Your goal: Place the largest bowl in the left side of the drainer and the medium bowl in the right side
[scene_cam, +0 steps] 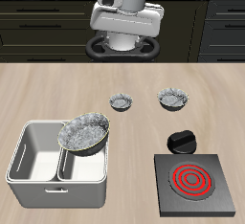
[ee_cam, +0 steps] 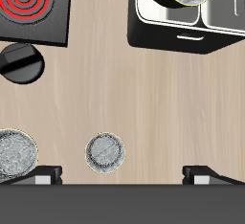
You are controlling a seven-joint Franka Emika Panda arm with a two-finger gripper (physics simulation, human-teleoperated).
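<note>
Looking down from my wrist camera, I log this:
Largest bowl [scene_cam: 85, 132]: tilted, leaning on the drainer's middle wall, mostly over the compartment nearer the stove.
Drainer [scene_cam: 33, 166]: light grey tub near the bench's front edge; its other compartment holds nothing.
Medium bowl [scene_cam: 173, 98]: upright on the bench [scene_cam: 57, 89], farther back, well apart from the drainer.
Tiny bowl [scene_cam: 121, 100]: beside the medium one.
Stove [scene_cam: 191, 182]: red coil, with a black round knob [scene_cam: 180, 140] just behind it.
End effector [ee_cam: 122, 173]: fingers spread wide, holding nothing, high above the bench.
</note>
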